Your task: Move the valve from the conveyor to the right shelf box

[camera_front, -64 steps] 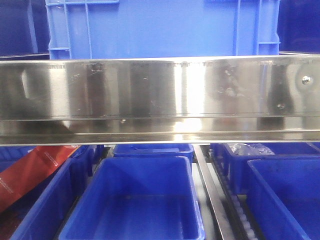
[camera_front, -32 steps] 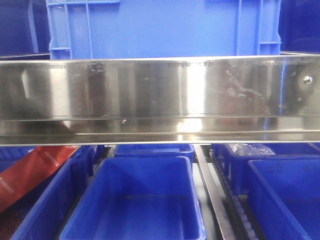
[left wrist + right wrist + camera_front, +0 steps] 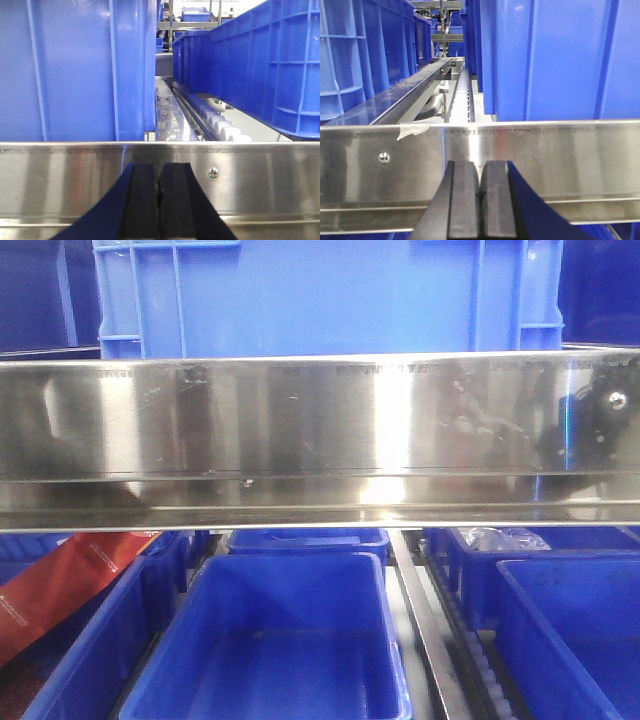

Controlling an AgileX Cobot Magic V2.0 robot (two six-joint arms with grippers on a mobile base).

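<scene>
Valve not in any view. Left gripper (image 3: 159, 192) has its black pads pressed together, nothing between them; right gripper (image 3: 479, 197) likewise closed and empty. Both face a shiny steel shelf rail (image 3: 300, 430). A big blue crate (image 3: 330, 295) sits on the shelf above the rail. Below are open blue bins (image 3: 280, 640), a red packet (image 3: 60, 590) at left, and a roller track (image 3: 460, 95).

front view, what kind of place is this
Probably a warehouse or factory parts store: rows of blue plastic bins under a polished steel shelf rail, with white roller tracks between large blue crates.
</scene>
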